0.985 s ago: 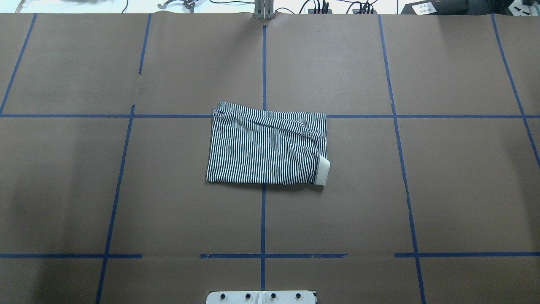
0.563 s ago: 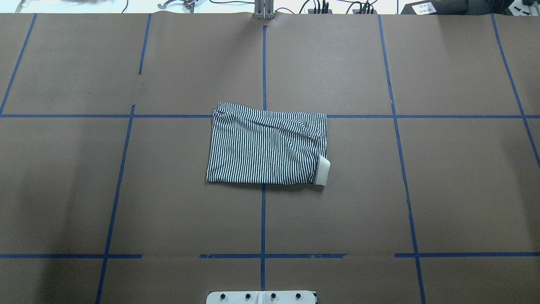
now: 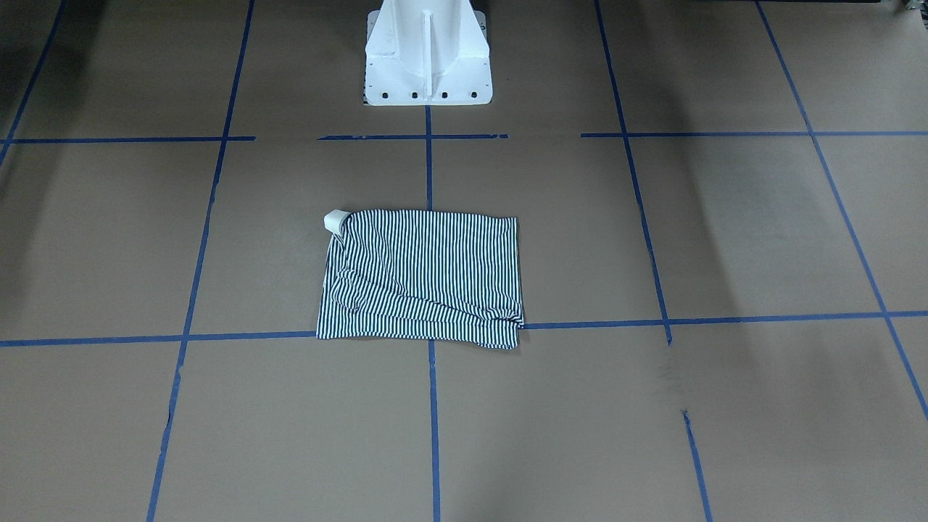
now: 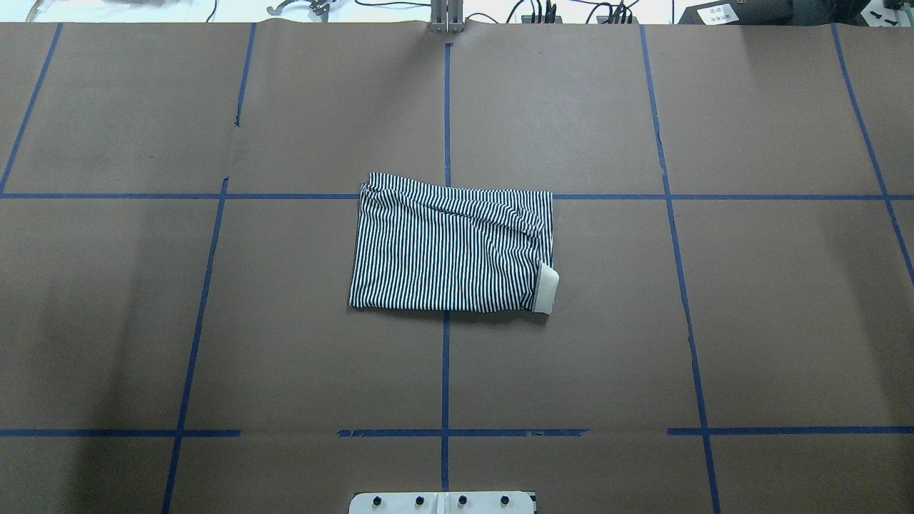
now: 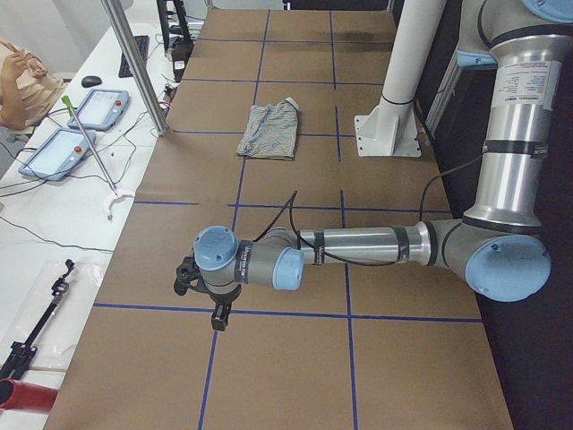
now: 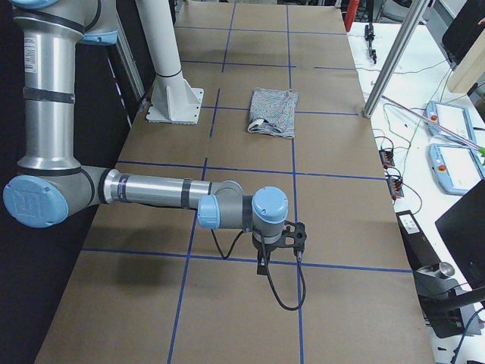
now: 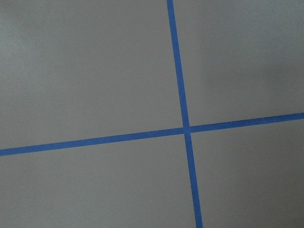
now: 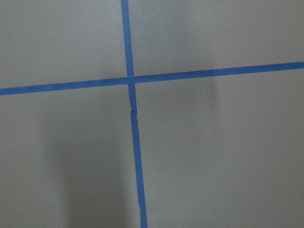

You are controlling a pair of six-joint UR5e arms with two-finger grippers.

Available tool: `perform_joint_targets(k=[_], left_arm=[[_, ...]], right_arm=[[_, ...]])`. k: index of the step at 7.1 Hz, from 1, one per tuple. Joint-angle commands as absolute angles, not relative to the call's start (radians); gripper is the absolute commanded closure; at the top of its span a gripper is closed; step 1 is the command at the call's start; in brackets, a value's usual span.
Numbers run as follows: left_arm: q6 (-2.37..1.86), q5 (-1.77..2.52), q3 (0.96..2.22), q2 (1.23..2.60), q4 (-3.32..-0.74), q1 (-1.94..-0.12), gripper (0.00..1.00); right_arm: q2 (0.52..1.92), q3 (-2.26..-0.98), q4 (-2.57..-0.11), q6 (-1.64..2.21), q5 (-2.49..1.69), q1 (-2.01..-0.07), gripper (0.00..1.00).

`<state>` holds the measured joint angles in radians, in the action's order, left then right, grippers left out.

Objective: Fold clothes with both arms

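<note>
The table (image 4: 785, 321), covered in brown paper, fills the overhead view, with blue tape lines (image 4: 446, 371) ruling it into big squares. In the left side view the left arm (image 5: 358, 246) stretches low across the middle of the frame. The right arm (image 6: 151, 189) lies the same way across the middle of the right side view. Both are well apart from the shirt. The white pedestal (image 3: 428, 51) stands at the top centre of the front-facing view.

The striped polo shirt (image 4: 450, 250) lies flat at the centre of the overhead frame, folded into a rough rectangle. It straddles the middle tape line, and its top edge runs along a cross line. The left gripper (image 5: 218, 315) hangs well above the paper by a tape crossing, lower left in its side view. The right gripper (image 6: 262, 265) does the same at lower centre of its own. From here I cannot tell whether either is open or closed. The cream collar (image 4: 547, 288) pokes out at the shirt's lower right corner.
</note>
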<state>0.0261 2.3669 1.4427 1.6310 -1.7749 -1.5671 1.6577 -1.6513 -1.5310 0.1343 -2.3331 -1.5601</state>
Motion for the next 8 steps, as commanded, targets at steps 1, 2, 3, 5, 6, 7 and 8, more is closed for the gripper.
perform_joint_targets(k=[1,2,3,5,6,7,8], left_arm=[[0.02,2.371,1.439,1.609,-1.773,-1.566,0.0],[0.021,2.379,1.45,1.595,-1.77,-1.568,0.0],[0.02,2.376,1.447,1.63,-1.696,-1.566,0.0],[0.029,2.379,1.466,1.638,-1.641,-1.568,0.0],[0.029,2.381,1.476,1.628,-1.646,-1.568,0.0],[0.029,2.373,1.474,1.632,-1.651,-1.566,0.0],[0.025,2.372,1.467,1.631,-1.696,-1.563,0.0]], right_arm=[[1.66,-1.687,-1.582,0.135,-2.329,-1.555,0.0],[1.663,-1.686,-1.578,0.133,-2.329,-1.555,0.0],[1.664,-1.686,-1.575,0.133,-2.329,-1.555,0.0],[1.664,-1.686,-1.575,0.132,-2.324,-1.554,0.0],[1.664,-1.686,-1.575,0.132,-2.324,-1.554,0.0],[1.666,-1.686,-1.575,0.132,-2.324,-1.554,0.0],[1.666,-1.686,-1.575,0.132,-2.324,-1.554,0.0]])
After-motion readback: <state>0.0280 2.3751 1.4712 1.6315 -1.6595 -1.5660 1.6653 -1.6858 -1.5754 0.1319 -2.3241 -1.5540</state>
